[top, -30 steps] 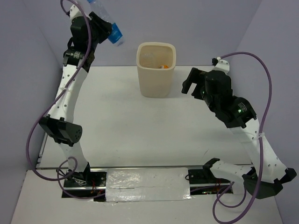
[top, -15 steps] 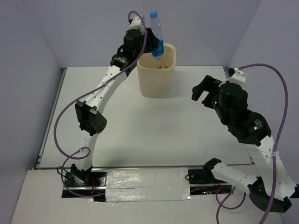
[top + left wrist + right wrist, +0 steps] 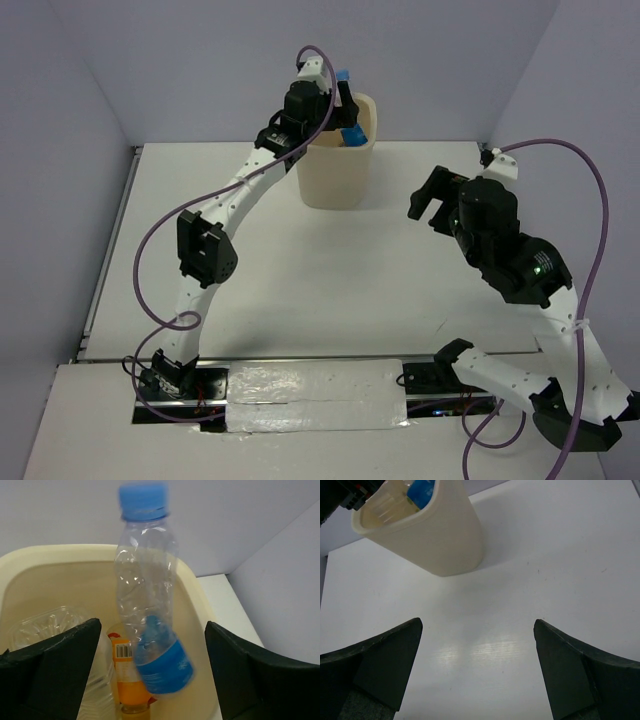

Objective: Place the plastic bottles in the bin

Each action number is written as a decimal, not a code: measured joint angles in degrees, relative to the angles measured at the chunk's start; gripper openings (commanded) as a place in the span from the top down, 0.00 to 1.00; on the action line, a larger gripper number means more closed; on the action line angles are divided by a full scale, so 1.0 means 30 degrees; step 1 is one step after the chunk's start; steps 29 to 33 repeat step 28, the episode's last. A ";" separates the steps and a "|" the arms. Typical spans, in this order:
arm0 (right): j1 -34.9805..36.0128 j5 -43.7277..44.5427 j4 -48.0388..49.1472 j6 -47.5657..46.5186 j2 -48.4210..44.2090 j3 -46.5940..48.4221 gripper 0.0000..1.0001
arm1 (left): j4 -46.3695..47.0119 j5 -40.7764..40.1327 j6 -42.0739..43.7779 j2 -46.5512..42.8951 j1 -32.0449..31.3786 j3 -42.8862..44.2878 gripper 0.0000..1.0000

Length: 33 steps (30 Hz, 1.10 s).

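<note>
Blue-capped bottle (image 3: pixel 147 595) hangs in the mouth of the bin (image 3: pixel 30 562), right between the fingers of the left gripper (image 3: pixel 151 635) but touching neither. Those fingers stand wide apart with nothing clamped. The bottle's long axis runs ahead of the gripper, nearly upright, cap end up and away, labelled end down by an orange bottle (image 3: pixel 131 680) already inside. It looks blurred, probably dropping freely, so the left arm need only back straight off. The right gripper (image 3: pixel 478 625), spread and empty, is well apart from the bin.
</note>
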 measured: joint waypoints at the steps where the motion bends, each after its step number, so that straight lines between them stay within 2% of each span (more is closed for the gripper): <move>1: 0.0000 0.0007 0.0000 0.0000 0.0087 0.0000 0.00 | -0.0058 -0.0007 0.0044 0.0000 -0.0036 -0.0051 0.01; 8: 0.0000 0.0313 -0.0262 0.0000 0.0248 0.0015 0.00 | -0.0707 -0.0029 0.1020 -0.1435 -0.0743 -0.0146 0.01; 14: 0.0000 0.1399 -0.0663 0.0000 0.0109 -0.0007 0.00 | -0.1188 -0.0627 0.1698 -0.7213 -0.1056 -0.2317 0.01; 20: -0.0007 0.3366 -0.0889 0.0044 -0.0146 -0.0809 0.00 | -0.2426 -0.2732 0.2470 -1.4506 -0.0933 -0.6171 0.01; 23: -0.0007 0.3759 -0.0809 0.0036 -0.0189 -0.1311 0.00 | -0.3585 -0.4364 0.2863 -1.7165 -0.0896 -0.8961 0.01; 26: -0.0007 0.3854 -0.0634 0.0022 -0.0430 -0.2004 0.00 | -0.4583 -0.5880 0.2994 -2.0072 -0.0816 -1.3070 0.01; 28: -0.0007 0.3847 -0.0590 0.0051 -0.0546 -0.2331 0.00 | -0.5399 -0.6688 0.2965 -2.1187 -0.0787 -1.5453 0.01; 33: -0.0007 0.3847 -0.0590 0.0051 -0.0546 -0.2331 0.00 | -0.5399 -0.6688 0.2965 -2.1187 -0.0787 -1.5453 0.01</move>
